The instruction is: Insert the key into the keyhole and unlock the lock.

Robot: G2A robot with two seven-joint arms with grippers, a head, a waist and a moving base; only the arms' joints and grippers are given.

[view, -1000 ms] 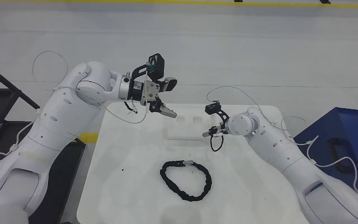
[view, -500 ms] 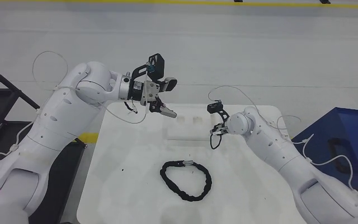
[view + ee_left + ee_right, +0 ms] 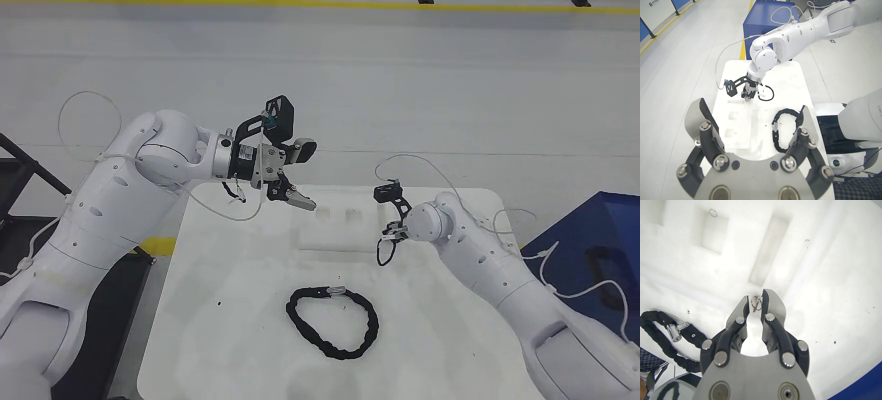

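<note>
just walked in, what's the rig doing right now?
The right gripper is down at the edge of the white foam tray, right at the key; I can't tell whether it has a grip on it. The left gripper hangs wide open over the far edge of the table, holding nothing. The black chain lock lies in a loop on the table with nothing touching it, so the key is not in the keyhole yet.

Shiny metal lock (image 3: 674, 333), blk cloth sleeve (image 3: 655, 330)
</note>
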